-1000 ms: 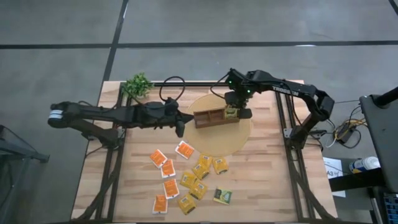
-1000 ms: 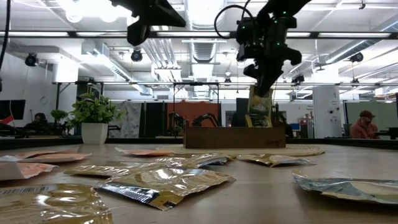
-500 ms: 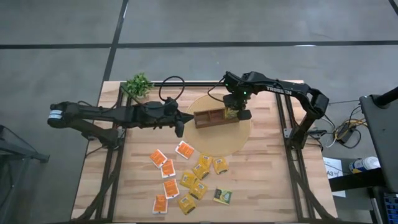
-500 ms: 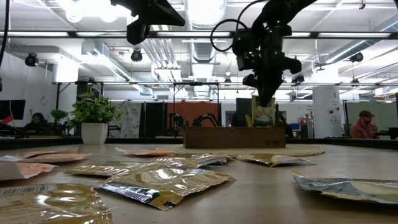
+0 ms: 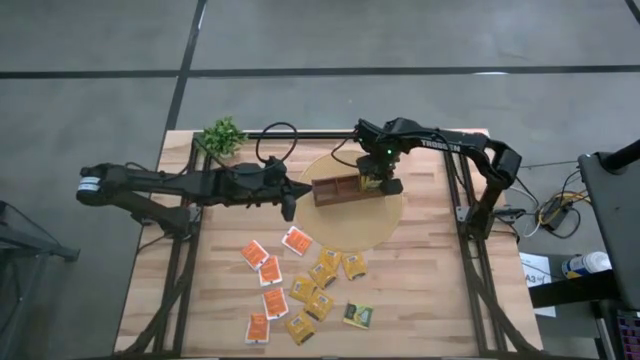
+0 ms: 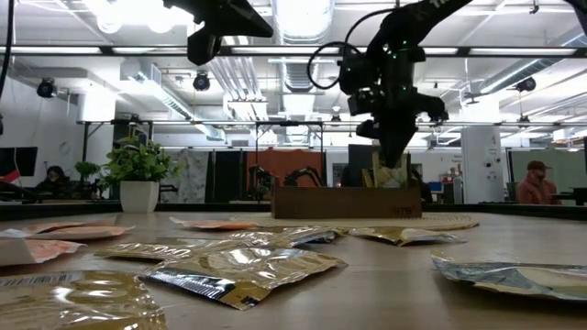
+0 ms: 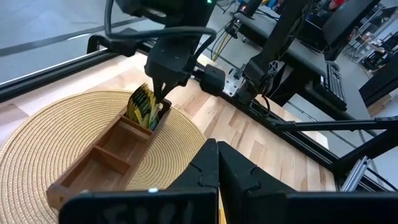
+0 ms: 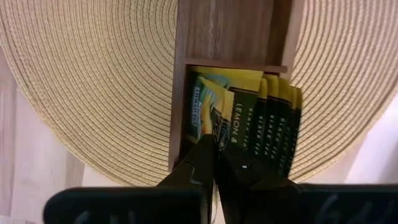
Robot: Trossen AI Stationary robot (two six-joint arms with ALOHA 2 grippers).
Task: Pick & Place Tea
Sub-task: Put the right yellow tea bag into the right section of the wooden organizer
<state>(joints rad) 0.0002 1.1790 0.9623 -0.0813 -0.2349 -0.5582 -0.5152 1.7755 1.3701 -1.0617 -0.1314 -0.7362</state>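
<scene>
My right gripper [image 5: 380,183] is positioned over the end compartment of the wooden box [image 5: 345,187], the end nearest my right arm's base, at roughly 1 o'clock from table centre. Its fingers are pressed together, tips down among the green sachets [image 8: 261,121] standing upright in that compartment; I cannot tell whether a sachet is pinched between them. The two other compartments of the box show bare wood. The box rests on a round woven mat [image 5: 378,225]. My left gripper [image 5: 289,208] is held above the table at about 10 o'clock from centre, just beside the mat's edge, fingers fully closed and carrying nothing. The remaining tea sachets [image 5: 300,285], orange-and-white, yellow and one green, lie flat and scattered on the table [image 5: 430,300] from 5 to 7 o'clock. A small potted plant [image 5: 221,136] stands at the 11 o'clock corner.
</scene>
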